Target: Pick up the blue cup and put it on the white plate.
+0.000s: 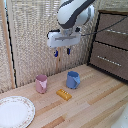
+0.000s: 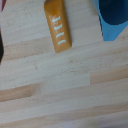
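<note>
so the gripper [image 1: 62, 51] hangs high with its fingers wide apart and nothing in them, while the blue cup [image 1: 73, 79] stands upright on the wooden table [image 1: 100, 105], down around its 5 o'clock, well apart from the white plate [image 1: 15, 112].

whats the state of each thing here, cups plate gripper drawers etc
blue cup: upright on the table, not held
pink cup: upright, apart from the blue cup
white plate: flat, nothing on it
orange block: lying flat
gripper: above the cups, fingers apart, holding nothing
drawers: closed
</note>
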Controlling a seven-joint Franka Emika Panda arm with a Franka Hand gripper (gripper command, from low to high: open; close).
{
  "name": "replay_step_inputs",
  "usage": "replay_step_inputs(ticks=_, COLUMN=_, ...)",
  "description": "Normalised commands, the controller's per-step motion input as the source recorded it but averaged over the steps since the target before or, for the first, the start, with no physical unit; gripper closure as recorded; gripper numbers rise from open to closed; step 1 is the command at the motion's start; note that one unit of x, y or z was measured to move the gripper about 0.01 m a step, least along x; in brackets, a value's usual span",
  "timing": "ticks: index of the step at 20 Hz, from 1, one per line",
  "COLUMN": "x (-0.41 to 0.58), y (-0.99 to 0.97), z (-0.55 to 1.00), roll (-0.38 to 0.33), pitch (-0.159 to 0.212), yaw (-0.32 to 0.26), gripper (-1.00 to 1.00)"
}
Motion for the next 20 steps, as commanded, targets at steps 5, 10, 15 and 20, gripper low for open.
replay_step_inputs(ticks=5, x=-0.005, y=-0.57, z=-0.04, roll=0.054, pitch=0.022, yaw=-0.047, gripper=-1.00)
replay_step_inputs(ticks=10, x=0.000, y=-0.64, z=0.00, roll=0.058, pitch=0.027, yaw=-0.060, gripper=-1.00)
replay_step_inputs(ticks=15, x=0.000, y=-0.52, z=-0.01, roll=0.037, pitch=0.013, yaw=-0.059, gripper=-1.00)
replay_step_inputs(ticks=20, x=-0.002, y=-0.38, z=-0.09, roll=0.004, pitch=0.000, yaw=-0.063, gripper=-1.00)
